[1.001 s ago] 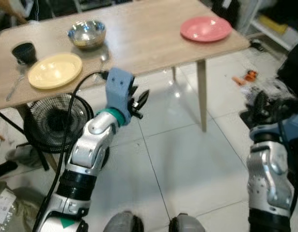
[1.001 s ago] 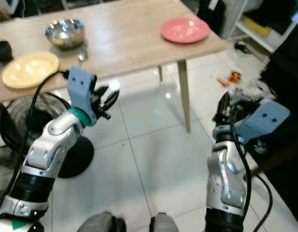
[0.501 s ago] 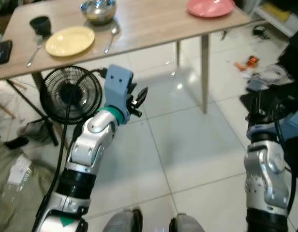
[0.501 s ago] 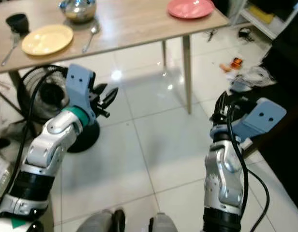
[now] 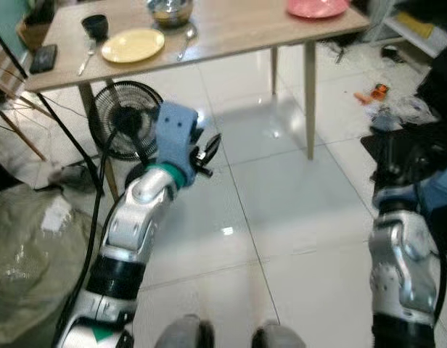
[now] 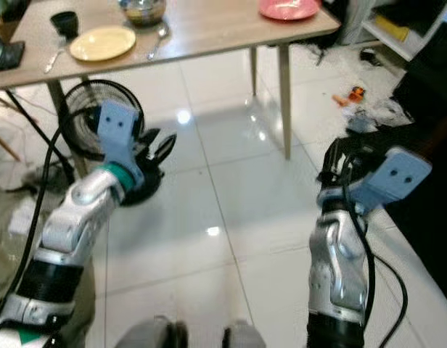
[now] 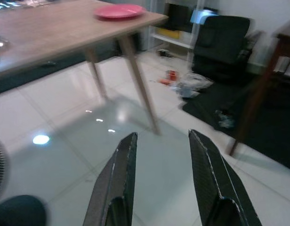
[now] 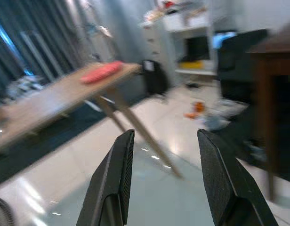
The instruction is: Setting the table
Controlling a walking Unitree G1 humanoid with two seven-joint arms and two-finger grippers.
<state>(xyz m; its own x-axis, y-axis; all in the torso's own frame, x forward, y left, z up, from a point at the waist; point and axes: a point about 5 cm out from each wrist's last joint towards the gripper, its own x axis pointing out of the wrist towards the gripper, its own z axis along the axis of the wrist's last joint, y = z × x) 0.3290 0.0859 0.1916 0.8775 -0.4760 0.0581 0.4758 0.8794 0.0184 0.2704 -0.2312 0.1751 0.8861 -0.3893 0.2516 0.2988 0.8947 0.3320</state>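
I stand on the white tiled floor, well apart from the wooden table (image 5: 231,32) at the top of the frame. On it lie a yellow plate (image 5: 133,45), a pink plate (image 5: 316,7), a steel bowl (image 5: 170,10), a spoon (image 5: 186,42), a fork (image 5: 84,56) and a black cup (image 5: 96,25). My left gripper (image 7: 159,181) and right gripper (image 8: 166,181) hang over the floor, fingers apart, holding nothing. A black fan (image 5: 125,127) stands under the table.
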